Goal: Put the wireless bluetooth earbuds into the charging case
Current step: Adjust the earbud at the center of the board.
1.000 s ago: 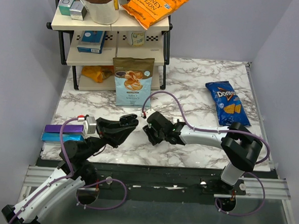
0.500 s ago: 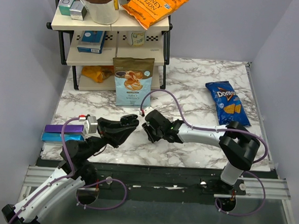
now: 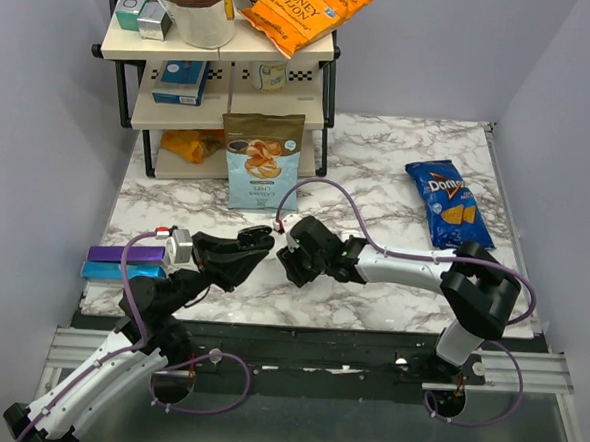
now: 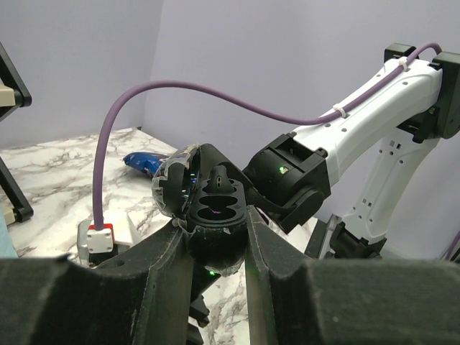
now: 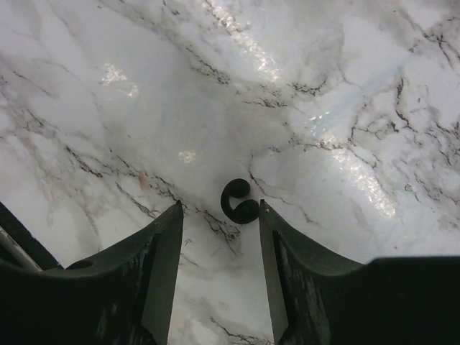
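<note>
My left gripper (image 3: 255, 243) is shut on the black oval charging case (image 4: 215, 210) and holds it above the table with its lid swung open to the left. The case's two sockets (image 4: 218, 203) face up and look dark; I cannot tell if either holds a bud. My right gripper (image 5: 219, 205) is open and points down at the marble table (image 5: 302, 86). One small black curled earbud (image 5: 239, 203) lies on the marble just off the gripper's right fingertip (image 5: 263, 210). In the top view the right gripper (image 3: 292, 265) sits just right of the case. The second earbud is not in view.
A blue Doritos bag (image 3: 446, 202) lies at the right. A light blue snack bag (image 3: 262, 161) stands in front of a shelf rack (image 3: 219, 66) at the back left. A purple box (image 3: 122, 263) lies at the left edge. The right arm (image 4: 359, 122) reaches close behind the case.
My right gripper has shifted a little to the left, toward the held case. My left arm and the case have stayed still.
</note>
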